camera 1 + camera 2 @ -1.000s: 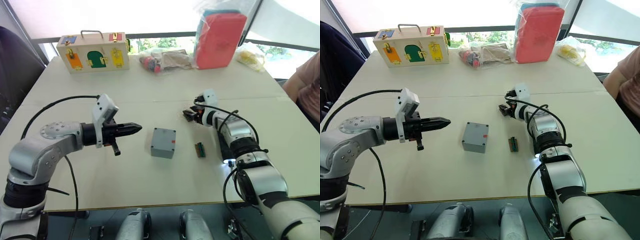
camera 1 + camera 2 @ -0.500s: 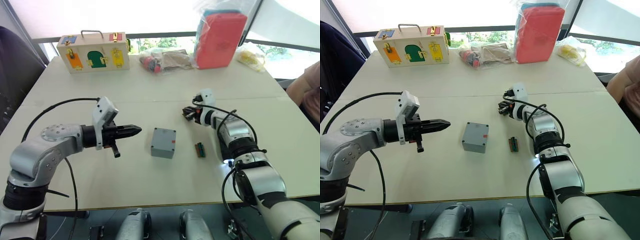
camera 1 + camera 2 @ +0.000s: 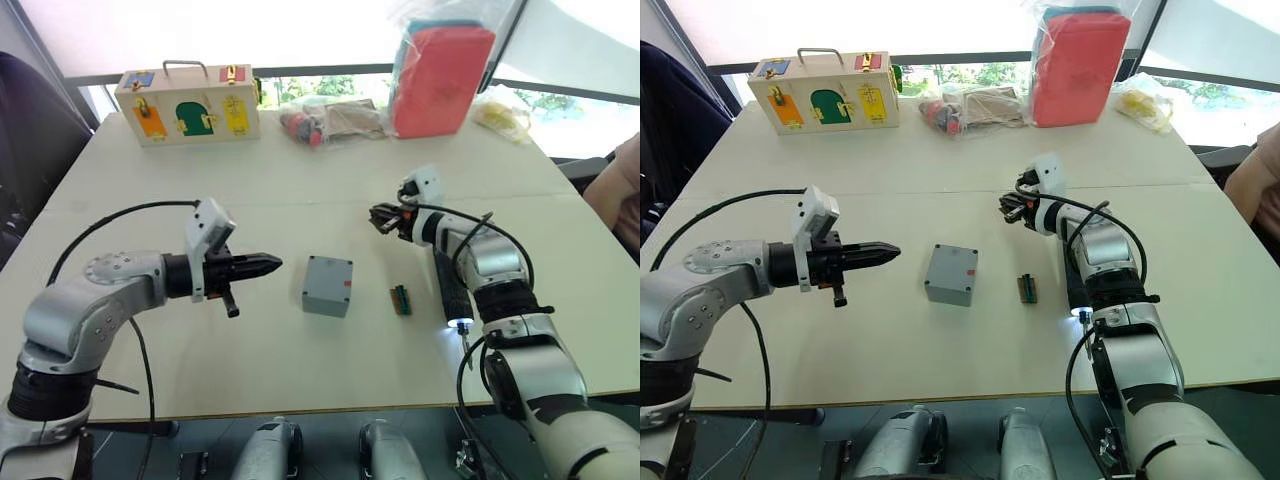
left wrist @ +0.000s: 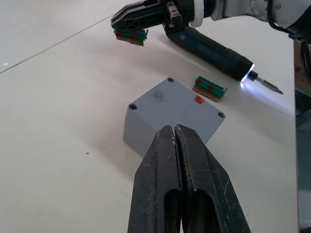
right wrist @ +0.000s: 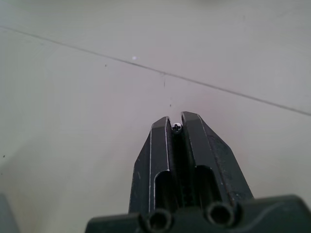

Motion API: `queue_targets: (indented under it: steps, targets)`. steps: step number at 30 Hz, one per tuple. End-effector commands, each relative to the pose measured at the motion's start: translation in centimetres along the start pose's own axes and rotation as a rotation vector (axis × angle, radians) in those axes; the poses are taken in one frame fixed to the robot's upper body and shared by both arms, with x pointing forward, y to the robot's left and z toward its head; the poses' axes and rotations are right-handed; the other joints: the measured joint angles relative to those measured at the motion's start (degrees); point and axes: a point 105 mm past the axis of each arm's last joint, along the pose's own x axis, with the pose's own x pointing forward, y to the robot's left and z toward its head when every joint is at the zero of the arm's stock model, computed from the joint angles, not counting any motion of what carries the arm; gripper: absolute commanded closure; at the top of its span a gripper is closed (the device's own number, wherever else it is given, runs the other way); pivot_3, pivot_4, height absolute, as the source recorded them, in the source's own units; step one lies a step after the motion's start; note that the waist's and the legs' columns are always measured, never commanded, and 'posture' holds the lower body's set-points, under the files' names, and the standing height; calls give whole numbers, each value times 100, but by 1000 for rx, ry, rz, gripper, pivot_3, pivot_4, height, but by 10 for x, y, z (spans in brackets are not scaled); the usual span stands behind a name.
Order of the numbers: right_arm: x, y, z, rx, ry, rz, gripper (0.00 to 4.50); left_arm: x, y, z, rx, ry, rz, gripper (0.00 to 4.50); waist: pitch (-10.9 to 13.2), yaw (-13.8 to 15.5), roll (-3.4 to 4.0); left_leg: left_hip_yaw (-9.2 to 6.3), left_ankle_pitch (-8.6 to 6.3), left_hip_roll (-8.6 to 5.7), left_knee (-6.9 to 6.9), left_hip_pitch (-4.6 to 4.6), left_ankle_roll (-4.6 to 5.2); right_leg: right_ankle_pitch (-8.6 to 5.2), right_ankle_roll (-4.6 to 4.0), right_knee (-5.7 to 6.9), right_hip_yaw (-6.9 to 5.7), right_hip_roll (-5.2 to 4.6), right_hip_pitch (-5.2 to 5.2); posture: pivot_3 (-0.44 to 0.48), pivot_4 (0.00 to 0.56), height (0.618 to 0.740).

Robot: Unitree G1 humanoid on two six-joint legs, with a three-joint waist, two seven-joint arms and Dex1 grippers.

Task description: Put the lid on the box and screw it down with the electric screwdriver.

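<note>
Fingers of the left gripper (image 3: pixel 268 264) are pressed together on nothing, hovering over the table (image 3: pixel 300 370) just left of the box (image 3: pixel 327 285), tips pointing at its left wall. That box, with the lid (image 4: pixel 181 103) already seated on top, sits mid-table: a deep grey cube with dark corner screw holes and a small red mark. Right of it lies a green block (image 3: pixel 400 299), and beyond that the electric screwdriver (image 3: pixel 449 290), dark and slim, lies with its lit tip toward the near edge, partly under the right forearm. Farther back, the right gripper (image 3: pixel 385 218) pinches a small screw (the head shows between its tips); it has lifted and shifted slightly right since a second ago, while box and screwdriver have not moved. A wooden case (image 3: pixel 187 103) stands by the far left corner.
</note>
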Motion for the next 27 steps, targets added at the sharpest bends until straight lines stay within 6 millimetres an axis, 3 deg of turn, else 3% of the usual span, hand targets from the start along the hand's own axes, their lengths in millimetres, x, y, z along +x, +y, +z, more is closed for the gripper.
queue_targets:
  steps: [1, 9, 11, 12, 15, 27]
  targets:
    - [1, 8, 2, -21, -16, 27, 4487, 0, -2, 8, 44, -18, -9, 4500, 0, 0, 0, 0, 0, 0, 0, 0, 0, 0, 0, 0, 0, 0, 0, 0, 150, 740]
    - [2, 11, -11, -36, 15, 32, 4487, 0, -3, 6, 45, -12, -6, 4500, 0, -2, 0, 0, 0, 0, 0, 1, 0, 0, 0, 1, 0, 0, 0, 0, 150, 740]
    - [2, 10, -12, -38, 17, 29, 3756, 0, -4, 5, 46, -10, -5, 4500, 0, -3, 0, 0, 0, 0, 0, 1, 0, 0, 0, 1, 0, 0, 0, 0, 150, 740]
    - [2, 10, -12, -38, 18, 29, 3633, 0, -4, 5, 47, -9, -5, 4500, 0, -2, 0, 0, 0, 0, 0, 1, 0, 0, 0, 1, 0, 0, 0, 0, 150, 740]
    - [0, 8, -8, -44, 12, 25, 2398, 0, -3, 6, 48, -9, -4, 4500, 0, -1, 0, 0, 0, 0, 0, 1, 0, 0, 0, 1, 0, 0, 0, 0, 150, 740]
    - [-5, 11, 2, -47, -15, 30, 2398, 2, -2, 6, 51, -12, -9, 4500, 0, 2, 0, 0, 0, 0, 0, 1, 0, 0, 0, 1, 0, 0, 0, 0, 150, 740]
